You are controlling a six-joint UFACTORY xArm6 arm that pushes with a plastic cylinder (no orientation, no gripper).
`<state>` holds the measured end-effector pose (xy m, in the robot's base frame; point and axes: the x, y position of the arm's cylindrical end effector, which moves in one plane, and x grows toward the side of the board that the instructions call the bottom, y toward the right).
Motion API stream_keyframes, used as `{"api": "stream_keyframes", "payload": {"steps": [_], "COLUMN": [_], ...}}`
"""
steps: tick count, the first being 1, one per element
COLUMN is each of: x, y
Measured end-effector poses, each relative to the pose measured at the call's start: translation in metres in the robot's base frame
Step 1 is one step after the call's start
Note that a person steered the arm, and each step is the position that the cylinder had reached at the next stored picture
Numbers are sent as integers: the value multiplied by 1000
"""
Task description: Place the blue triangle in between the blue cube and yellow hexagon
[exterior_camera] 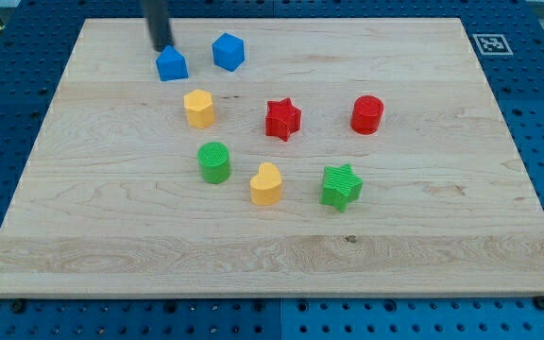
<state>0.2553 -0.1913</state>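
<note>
The blue triangle (171, 64) lies near the view's top left on the wooden board (423, 208). The blue cube (228, 51) sits just to its right and slightly higher. The yellow hexagon (198, 108) sits below the two, a little right of the triangle. My tip (162, 47) is at the triangle's upper left edge, touching or nearly touching it. The dark rod rises out of the view's top.
A red star (282, 119) and a red cylinder (367, 114) lie in the middle right. A green cylinder (214, 161), a yellow heart (265, 183) and a green star (341, 185) lie lower. A marker tag (489, 43) sits at the top right corner.
</note>
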Motion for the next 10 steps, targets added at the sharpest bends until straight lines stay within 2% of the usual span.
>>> {"api": "stream_keyframes", "payload": {"steps": [2,6,8,9,10], "x": [13,61,64,55,-2], "y": [-6,66,79,62,32]}}
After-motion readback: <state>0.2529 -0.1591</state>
